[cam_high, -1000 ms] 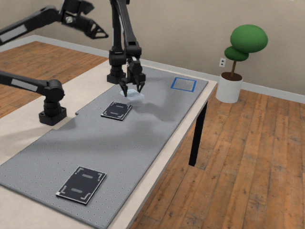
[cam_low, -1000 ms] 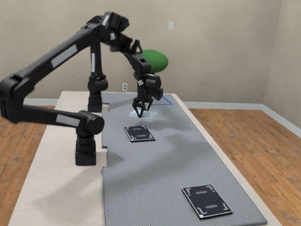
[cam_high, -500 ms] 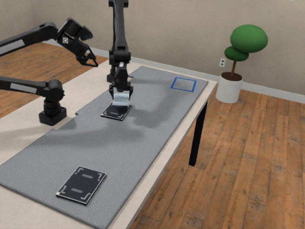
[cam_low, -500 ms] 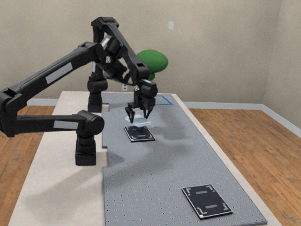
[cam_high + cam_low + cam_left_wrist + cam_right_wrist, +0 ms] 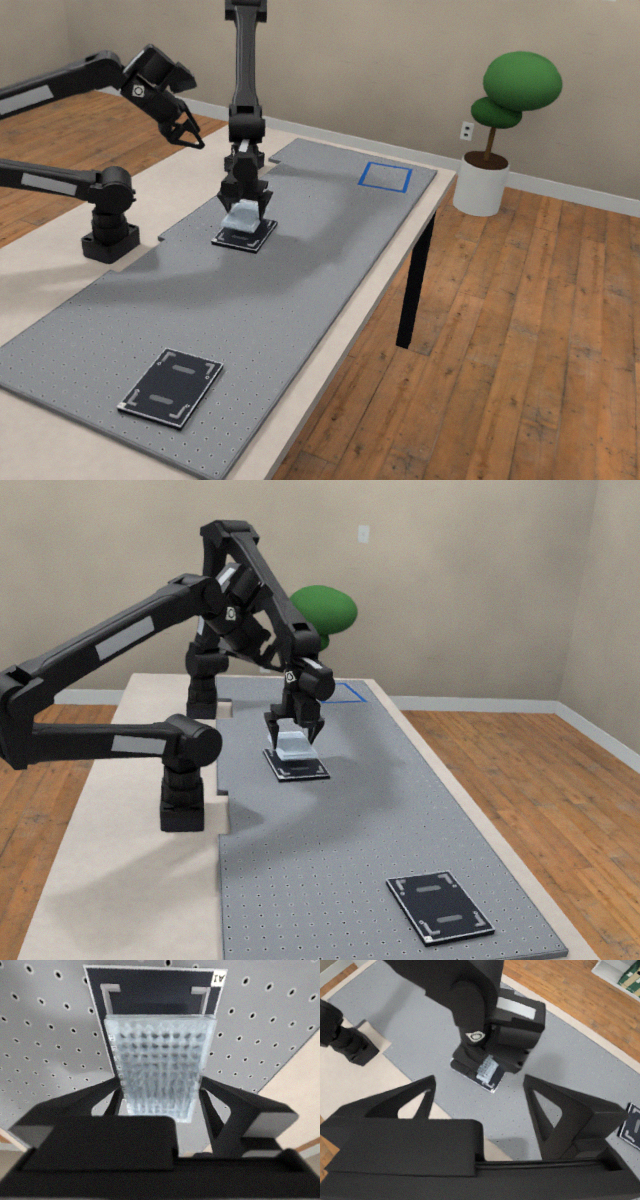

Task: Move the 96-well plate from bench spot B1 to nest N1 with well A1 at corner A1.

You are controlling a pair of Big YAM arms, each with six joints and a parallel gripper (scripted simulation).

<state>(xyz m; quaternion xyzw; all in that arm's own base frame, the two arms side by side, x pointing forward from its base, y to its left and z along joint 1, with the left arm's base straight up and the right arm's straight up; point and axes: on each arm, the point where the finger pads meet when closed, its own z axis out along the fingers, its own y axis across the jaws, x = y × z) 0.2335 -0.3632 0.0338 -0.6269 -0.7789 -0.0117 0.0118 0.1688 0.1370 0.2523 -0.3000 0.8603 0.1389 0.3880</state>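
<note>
The clear 96-well plate (image 5: 242, 218) (image 5: 296, 747) (image 5: 160, 1067) is held by its two long sides in my left gripper (image 5: 244, 209) (image 5: 294, 744) (image 5: 160, 1079), which is shut on it. It hangs tilted just above the middle black nest (image 5: 237, 239) (image 5: 305, 772) (image 5: 155, 1000). In the left wrist view this nest's A1 mark is at top right; the plate's small rim print runs along its left side, unreadable. The nest on the right, N1 (image 5: 171, 383) (image 5: 439, 904) (image 5: 632, 1129), holds nothing. My right gripper (image 5: 200, 144) is open and empty, high above the arms' side of the table.
The blue outline of B1 (image 5: 381, 188) (image 5: 343, 702) has nothing inside it. The left arm reaches over the middle of the grey perforated board (image 5: 227, 299) (image 5: 310, 862). The right arm's base (image 5: 111, 240) (image 5: 181, 810) stands beside the board's edge, between the middle nest and N1.
</note>
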